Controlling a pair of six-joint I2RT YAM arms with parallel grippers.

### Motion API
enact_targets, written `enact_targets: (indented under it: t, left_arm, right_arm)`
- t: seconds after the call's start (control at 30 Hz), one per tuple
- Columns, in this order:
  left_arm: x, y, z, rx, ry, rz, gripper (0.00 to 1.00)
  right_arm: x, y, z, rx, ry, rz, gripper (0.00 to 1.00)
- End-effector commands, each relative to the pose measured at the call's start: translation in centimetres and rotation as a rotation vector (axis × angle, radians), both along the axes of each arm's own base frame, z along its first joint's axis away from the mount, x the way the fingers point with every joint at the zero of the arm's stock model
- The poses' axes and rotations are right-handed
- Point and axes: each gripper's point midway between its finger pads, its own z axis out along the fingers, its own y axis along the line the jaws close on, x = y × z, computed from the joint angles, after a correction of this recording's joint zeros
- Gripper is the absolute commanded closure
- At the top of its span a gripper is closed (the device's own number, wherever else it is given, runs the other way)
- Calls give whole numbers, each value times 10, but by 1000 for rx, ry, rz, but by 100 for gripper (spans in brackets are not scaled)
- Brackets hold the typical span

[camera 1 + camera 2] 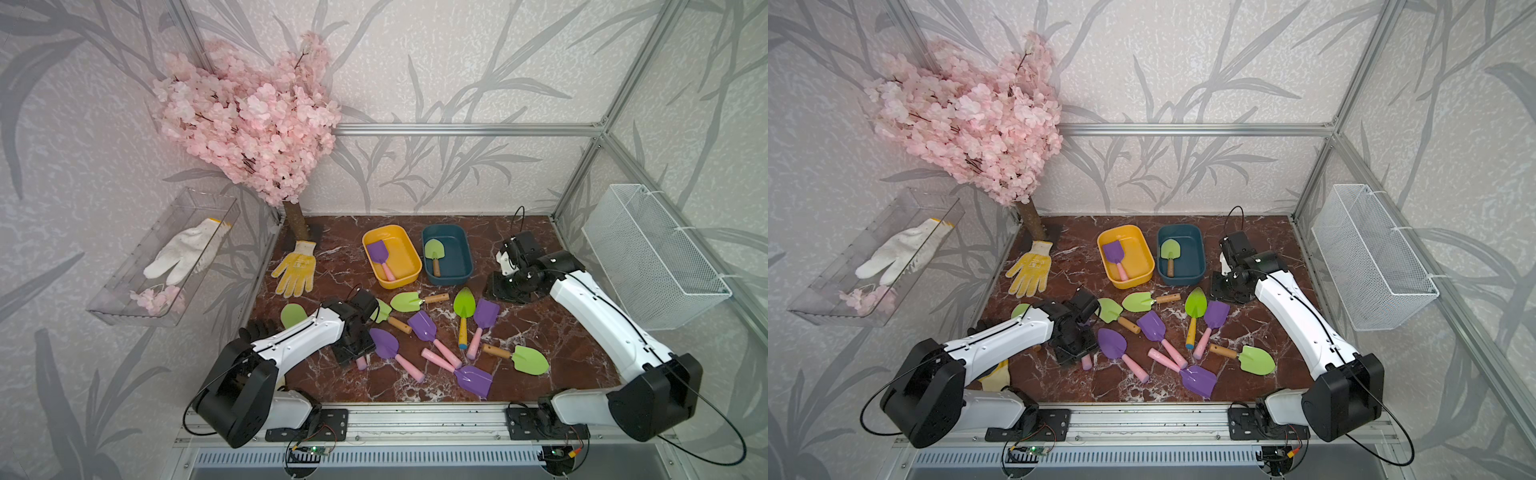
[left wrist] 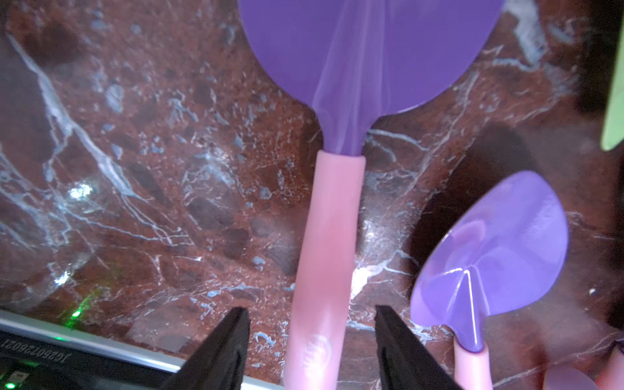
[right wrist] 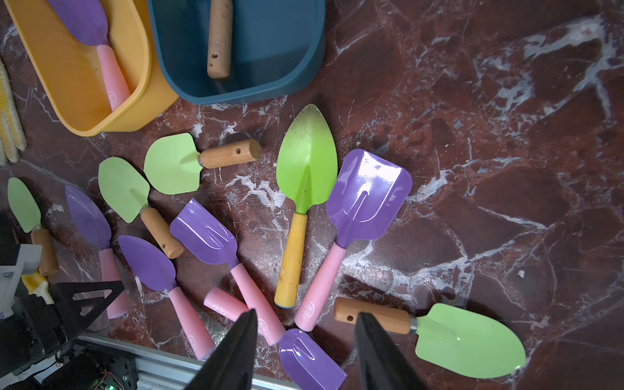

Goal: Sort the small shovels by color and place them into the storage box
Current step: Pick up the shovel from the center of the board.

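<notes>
Purple shovel (image 1: 377,251) in yellow tub (image 1: 406,249), green shovel (image 1: 433,249) in teal tub (image 1: 456,257)

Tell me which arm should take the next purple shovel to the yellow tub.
Left. The left gripper straddles the pink handle of a purple shovel, with its jaws open on either side. The right gripper hangs open and empty, raised beside the teal tub.

I have the left tub (image 1: 405,257) and right tub (image 1: 455,257) side by side at twelve o'clock. One shovel (image 1: 377,251) lies in the left, a second shovel (image 1: 433,249) in the right. Loose shovels (image 1: 423,325) scatter centre to six. Glove (image 1: 296,270) at ten, tree (image 1: 249,120) at eleven.
</notes>
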Motion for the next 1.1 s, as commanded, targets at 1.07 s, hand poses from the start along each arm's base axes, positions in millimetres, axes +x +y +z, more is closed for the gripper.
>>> enact_targets:
  t: [1.07]
  left_arm:
    - [-8, 11, -11, 46, 39, -27, 73]
  right_arm:
    - [-1, -1, -11, -6, 21, 4, 49]
